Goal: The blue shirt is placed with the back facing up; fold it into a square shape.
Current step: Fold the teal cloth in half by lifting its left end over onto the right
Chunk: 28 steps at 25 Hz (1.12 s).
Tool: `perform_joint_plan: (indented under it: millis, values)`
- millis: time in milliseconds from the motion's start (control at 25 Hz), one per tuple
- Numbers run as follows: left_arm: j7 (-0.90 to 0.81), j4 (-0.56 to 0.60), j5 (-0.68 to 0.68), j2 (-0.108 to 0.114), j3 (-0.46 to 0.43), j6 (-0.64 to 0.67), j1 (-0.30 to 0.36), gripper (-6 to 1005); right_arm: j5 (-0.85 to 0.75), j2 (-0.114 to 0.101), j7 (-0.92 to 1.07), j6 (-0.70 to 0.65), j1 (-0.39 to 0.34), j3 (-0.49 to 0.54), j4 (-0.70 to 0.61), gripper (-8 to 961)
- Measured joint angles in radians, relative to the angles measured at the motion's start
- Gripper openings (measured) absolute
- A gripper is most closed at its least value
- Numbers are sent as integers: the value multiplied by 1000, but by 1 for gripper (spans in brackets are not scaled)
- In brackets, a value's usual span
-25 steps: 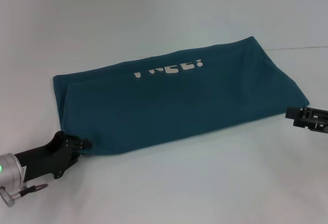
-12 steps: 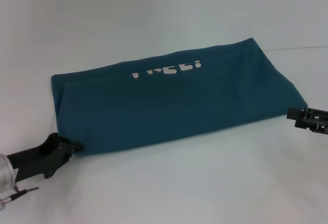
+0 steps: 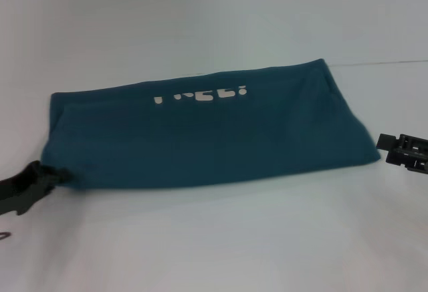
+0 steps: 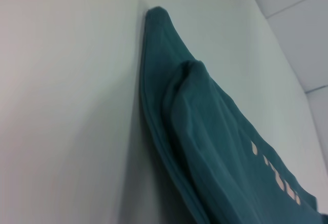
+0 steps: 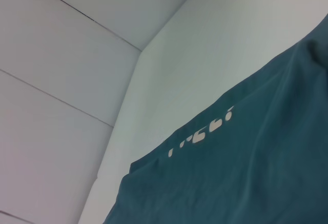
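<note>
The large dark teal-blue cotton T-shirt (image 3: 207, 131) lay on the white tabletop (image 3: 221, 238) as a long folded band, with part of its white printed lettering (image 3: 200, 94) showing near the band's far edge. Over the previous second the whole band had slid toward the robot's left: its near-left corner, which had been well inside the head view, now sat almost at that view's edge, and its right end had pulled away from the right gripper.

The left gripper (image 3: 57, 174) was at that near-left corner, its black body mostly out of view, its tip pressed into the cloth. It appeared clamped on the corner, since the shirt travelled with it, though the fingers themselves were hidden by fabric. The left wrist view showed the shirt's layered edges bunched and running off toward the lettering, which fits a corner held and pulled.

The right gripper (image 3: 386, 143) hung just beside the shirt's right end, apart from the cloth, holding nothing; whether its fingers stood apart or together I could not tell.

By my reading, the drag was repositioning or straightening the band rather than folding it. The shirt was a rectangle much longer than deep, so a fold bringing one end over the other seemed still needed to reach a square.
</note>
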Motion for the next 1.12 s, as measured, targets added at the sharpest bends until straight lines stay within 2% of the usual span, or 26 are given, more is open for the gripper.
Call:
perform_joint_plan:
  millis: [160, 240, 640, 840, 1120]
  values:
    - [-13, 24, 46, 22, -22, -7, 2, 13, 0, 0, 4, 15, 6, 1, 12, 825]
    - [-20, 30, 86, 30, -60, -12, -1, 15, 0, 0, 6, 24, 8, 0, 12, 825]
    - [-34, 35, 182, 45, -156, -47, -4, 22, 0, 0, 10, 49, 18, -2, 12, 825]
    - [-44, 68, 143, 46, -161, 29, -21, 26, 0, 0, 6, 49, 20, -11, 11, 825]
    - [-87, 82, 76, 65, -161, 162, -95, 31, 0, 1, 0, 50, 32, -32, 11, 825]
